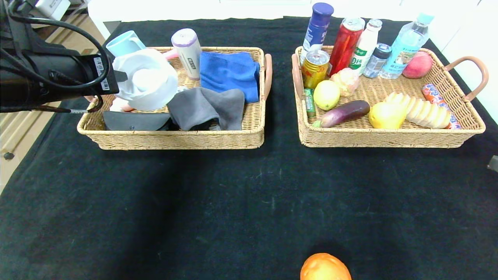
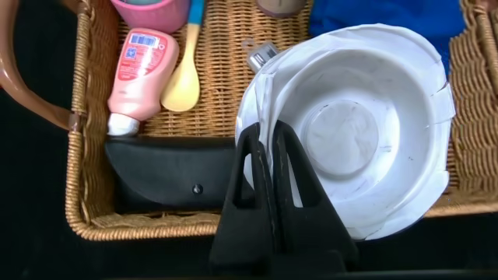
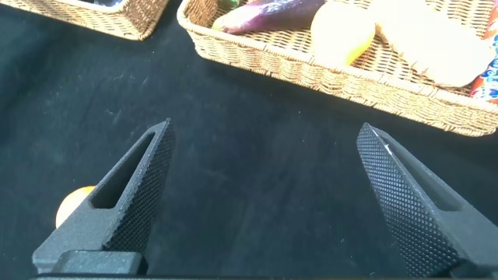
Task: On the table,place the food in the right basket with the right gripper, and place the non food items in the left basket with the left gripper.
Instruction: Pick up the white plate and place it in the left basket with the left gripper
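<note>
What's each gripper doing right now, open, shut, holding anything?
Left gripper: shut on the white roll, over the left basket.
Right gripper: open, empty, above the table.

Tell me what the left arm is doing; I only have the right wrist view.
Observer: The left gripper is shut on the rim of the white roll, above the left basket.
Operator: Anything non-food left on the table?
Observer: None shows in the head view; only the orange lies on the black table, by its near edge.
Operator: Is the grey towel in?
Observer: Yes, the grey towel lies in the left basket beside a blue cloth.
</note>
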Robot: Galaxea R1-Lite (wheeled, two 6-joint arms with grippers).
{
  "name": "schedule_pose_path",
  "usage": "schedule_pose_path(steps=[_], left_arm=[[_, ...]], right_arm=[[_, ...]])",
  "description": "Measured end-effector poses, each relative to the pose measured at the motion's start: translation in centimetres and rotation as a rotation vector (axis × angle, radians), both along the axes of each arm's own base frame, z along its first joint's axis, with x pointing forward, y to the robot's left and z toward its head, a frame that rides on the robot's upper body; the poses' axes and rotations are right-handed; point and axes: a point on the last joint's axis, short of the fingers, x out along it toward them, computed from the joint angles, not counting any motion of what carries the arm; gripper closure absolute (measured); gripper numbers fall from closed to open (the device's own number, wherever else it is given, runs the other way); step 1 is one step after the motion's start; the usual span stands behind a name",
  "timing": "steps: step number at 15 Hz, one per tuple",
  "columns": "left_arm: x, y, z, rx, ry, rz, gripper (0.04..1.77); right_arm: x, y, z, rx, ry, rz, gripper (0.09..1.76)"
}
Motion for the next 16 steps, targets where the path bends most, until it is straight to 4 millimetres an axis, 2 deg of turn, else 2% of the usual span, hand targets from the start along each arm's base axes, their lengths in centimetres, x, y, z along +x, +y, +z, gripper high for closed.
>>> schedule_pose_path(steps=[5,13,16], left_arm=[[2.0,0.3,-0.1,0.001,0.004,0.017,1.7],[3.5,1.0,-0.4,0.002,0.016,0.054,1.7],[3.8,1.2,-0.7,0.002,0.023,0.06,1.19]], right_arm=[[0.0,0.0,0.1,0.0,-0.003,-0.002,0.14],[0.0,0.0,0.1,0.0,-0.003,-0.002,0.14],[0.0,0.0,0.0,0.0,-0.002,0.0,0.14]])
